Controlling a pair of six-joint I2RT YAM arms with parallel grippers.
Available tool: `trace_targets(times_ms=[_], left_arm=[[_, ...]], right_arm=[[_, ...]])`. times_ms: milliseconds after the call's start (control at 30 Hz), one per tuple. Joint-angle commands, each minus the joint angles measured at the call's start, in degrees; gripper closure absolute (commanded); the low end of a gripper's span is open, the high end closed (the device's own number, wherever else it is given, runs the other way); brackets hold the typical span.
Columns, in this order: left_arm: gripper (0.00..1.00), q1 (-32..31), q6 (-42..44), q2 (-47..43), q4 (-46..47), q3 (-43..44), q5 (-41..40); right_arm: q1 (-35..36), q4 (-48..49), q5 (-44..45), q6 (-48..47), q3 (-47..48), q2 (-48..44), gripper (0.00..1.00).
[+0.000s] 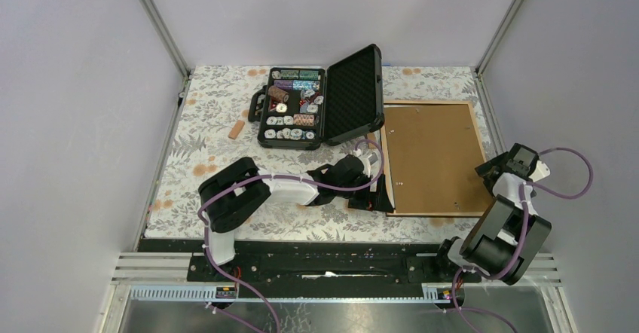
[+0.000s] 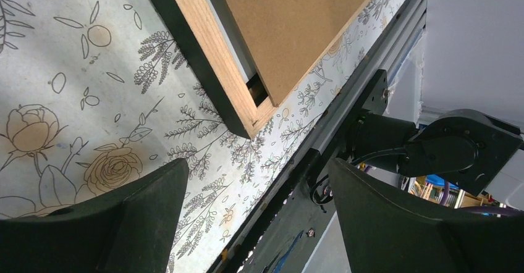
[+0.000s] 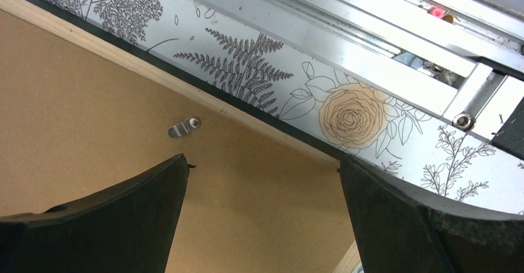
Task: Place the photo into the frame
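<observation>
The frame [image 1: 428, 104] lay back-side up on the floral tablecloth [image 1: 203, 145], right of centre, with its long sides running away from the arms. Its rails were light wood on the upturned side, with a black outer edge resting against the cloth. A plain brown backing board [image 1: 433, 156] filled its opening. In the left wrist view the board's near corner sat a little apart from the wooden rail, leaving a dark gap and a pale strip beside it. Whether that strip belonged to the photo could not be told. A small metal turn clip [image 3: 183, 126] sat on the board near the right rail.

The left gripper [image 1: 371, 191] hovered at the frame's near left corner, its fingers spread wide and holding nothing. The right gripper [image 1: 503, 169] hung over the frame's right edge, its fingers likewise spread and empty. An open black case of poker chips [image 1: 301, 107] stood by the frame's far left corner.
</observation>
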Motion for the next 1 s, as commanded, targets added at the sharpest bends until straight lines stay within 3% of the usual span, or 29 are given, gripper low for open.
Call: trace_targets(times_ms=[0, 400, 567, 800, 967], left_arm=[[0.12, -0.26, 0.49, 0.35, 2.04, 2.43, 1.32], [0.12, -0.26, -0.92, 2.6, 4.47, 2.79, 2.77], [0.12, -0.22, -1.77, 3.41, 5.55, 2.96, 3.01], [0.12, -0.26, -1.85, 4.03, 5.55, 3.61, 3.3], [0.12, -0.23, -1.81, 3.57, 5.4, 3.42, 2.68]], right_arm=[[-1.01, 1.03, -0.25, 0.01, 1.31, 1.46, 0.0], [-1.39, 0.23, -13.43, 1.89, -2.32, -5.5, 0.0], [-1.35, -0.38, -15.01, 2.85, -3.47, -9.68, 0.0], [-1.4, 1.03, -19.83, 4.2, -4.92, -7.14, 0.0], [-1.38, 1.29, -17.59, 2.93, -5.0, -6.87, 0.0]])
